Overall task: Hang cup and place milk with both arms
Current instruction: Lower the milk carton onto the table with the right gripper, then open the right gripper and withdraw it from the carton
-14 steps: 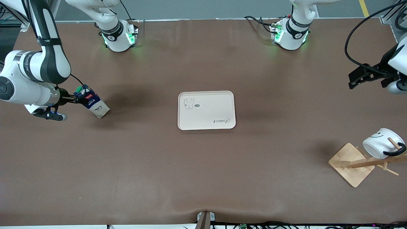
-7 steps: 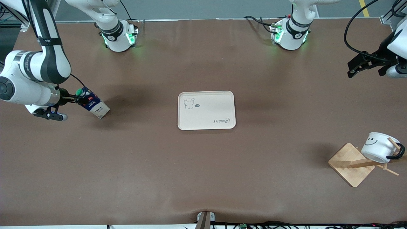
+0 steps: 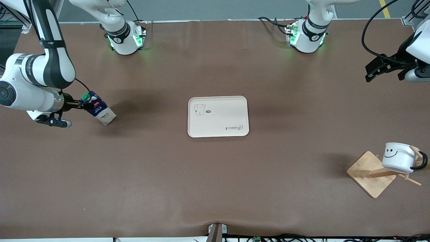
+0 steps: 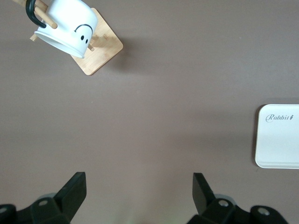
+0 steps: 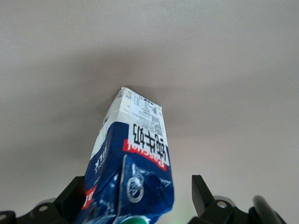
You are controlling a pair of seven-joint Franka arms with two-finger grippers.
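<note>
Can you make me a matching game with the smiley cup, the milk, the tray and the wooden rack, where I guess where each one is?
Things:
1. cup
2. milk
3. tray
4. rack

Places:
A. flat in the middle of the table, with nothing on it
B. hanging by its black handle on a wooden peg
C. upright, between the right gripper's jaws
D. standing at the left arm's end of the table, carrying the cup

Pairs: 1-B, 2-C, 3-A, 4-D
</note>
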